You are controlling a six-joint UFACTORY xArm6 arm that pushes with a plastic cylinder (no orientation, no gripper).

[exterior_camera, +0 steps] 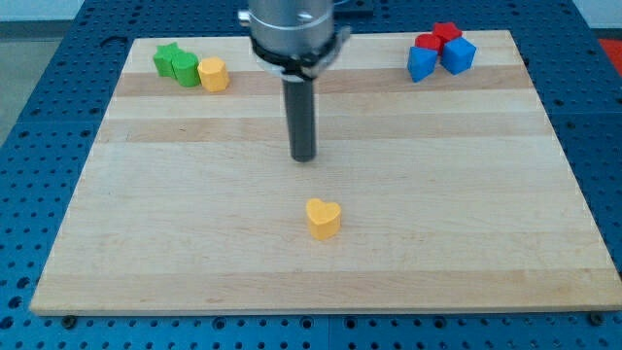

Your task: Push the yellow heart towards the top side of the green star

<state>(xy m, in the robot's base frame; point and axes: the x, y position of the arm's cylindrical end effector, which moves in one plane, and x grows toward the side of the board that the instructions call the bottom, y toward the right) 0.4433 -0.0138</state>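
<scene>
The yellow heart (323,218) lies on the wooden board (146,224), a little below the middle. The green star (167,58) sits at the view's top left, touching a green round block (185,68), with a yellow hexagon block (213,74) right of that. My tip (304,157) is the lower end of the dark rod and stands above the heart in the view, slightly to its left, with a clear gap between them.
At the view's top right is a cluster: two red blocks (436,38) and two blue blocks (458,55), the left blue one (421,64) beside them. The board's edges border a blue perforated table (39,146).
</scene>
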